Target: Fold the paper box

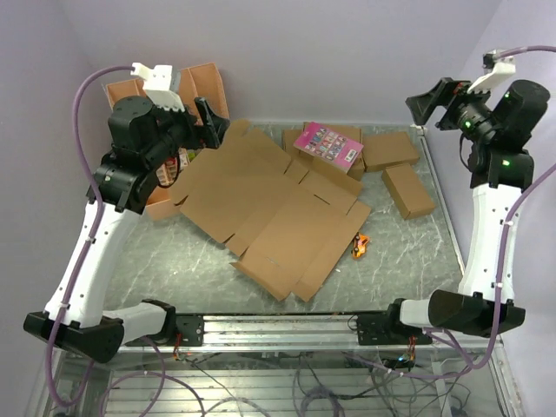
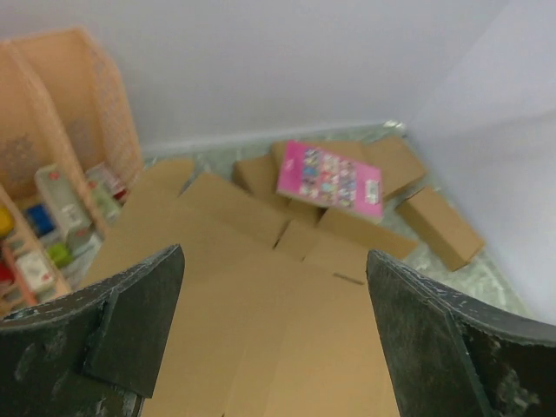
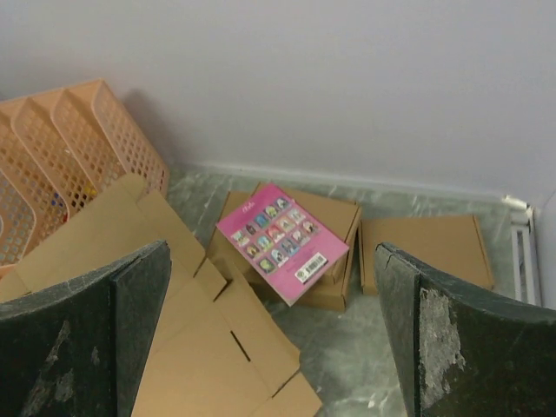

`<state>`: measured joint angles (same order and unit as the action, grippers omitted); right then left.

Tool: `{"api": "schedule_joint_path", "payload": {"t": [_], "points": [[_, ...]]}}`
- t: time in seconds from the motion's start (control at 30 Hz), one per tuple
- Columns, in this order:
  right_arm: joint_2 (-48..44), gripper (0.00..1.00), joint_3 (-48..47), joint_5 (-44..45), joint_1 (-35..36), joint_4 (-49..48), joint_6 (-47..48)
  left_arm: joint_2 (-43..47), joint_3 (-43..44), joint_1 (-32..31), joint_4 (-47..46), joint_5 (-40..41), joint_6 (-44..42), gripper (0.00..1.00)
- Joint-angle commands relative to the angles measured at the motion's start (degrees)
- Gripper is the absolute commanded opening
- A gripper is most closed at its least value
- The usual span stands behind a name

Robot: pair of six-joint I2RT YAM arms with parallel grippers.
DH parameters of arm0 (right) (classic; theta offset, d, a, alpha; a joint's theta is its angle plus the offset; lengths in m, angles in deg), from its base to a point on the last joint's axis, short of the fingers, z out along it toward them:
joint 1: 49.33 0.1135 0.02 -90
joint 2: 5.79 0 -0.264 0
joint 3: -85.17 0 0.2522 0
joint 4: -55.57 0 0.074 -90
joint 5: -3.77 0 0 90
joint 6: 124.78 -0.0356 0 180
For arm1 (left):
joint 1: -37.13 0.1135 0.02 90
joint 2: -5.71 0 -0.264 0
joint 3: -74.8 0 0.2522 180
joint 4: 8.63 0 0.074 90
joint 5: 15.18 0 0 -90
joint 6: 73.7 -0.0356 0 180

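Lilac walls corner a grey marbled worktop (image 1: 165, 261). From above, the paper box (image 1: 269, 208) lies unfolded and flat at the middle, flaps spread, so every crease is within reach. My left claw (image 1: 208, 122) hangs raised over its far-left corner. My right claw (image 1: 430, 102) sits high at the right edge, well apart from it. Both are empty.

Left wrist view: jaws gape wide above the cardboard, an orange tray (image 2: 78, 113) beside.

Right wrist view: jaws equally wide, a pink booklet (image 3: 280, 239) resting on small brown boxes (image 3: 426, 248) beyond, likely parked clear of the folding.

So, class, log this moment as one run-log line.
paper box: unfolded | left gripper: open, empty | right gripper: open, empty
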<state>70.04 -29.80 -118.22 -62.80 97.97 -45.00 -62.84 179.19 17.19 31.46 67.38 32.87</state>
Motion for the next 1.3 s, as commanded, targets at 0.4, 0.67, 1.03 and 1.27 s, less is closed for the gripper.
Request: {"api": "schedule_joint_path", "payload": {"t": [0.4, 0.67, 1.03, 1.27], "points": [[-6.1, 1.00, 16.1, 8.2, 5.2, 2.0, 3.6, 20.8, -32.2, 16.2, -6.4, -18.6, 9.5, 0.98], [-15.1, 1.00, 33.5, -6.5, 6.0, -5.3, 11.0, 31.8, -49.1, 18.3, -18.1, -26.8, 19.3, 0.99], [-12.2, 1.00, 44.2, -18.0, 6.3, -7.8, 17.9, 36.1, -67.3, 18.9, -36.6, -33.8, 33.0, 0.99], [-5.5, 1.00, 42.4, -25.6, 5.8, -5.2, 22.9, 37.1, -67.3, 19.1, -29.9, -30.0, 27.3, 0.99]]}}
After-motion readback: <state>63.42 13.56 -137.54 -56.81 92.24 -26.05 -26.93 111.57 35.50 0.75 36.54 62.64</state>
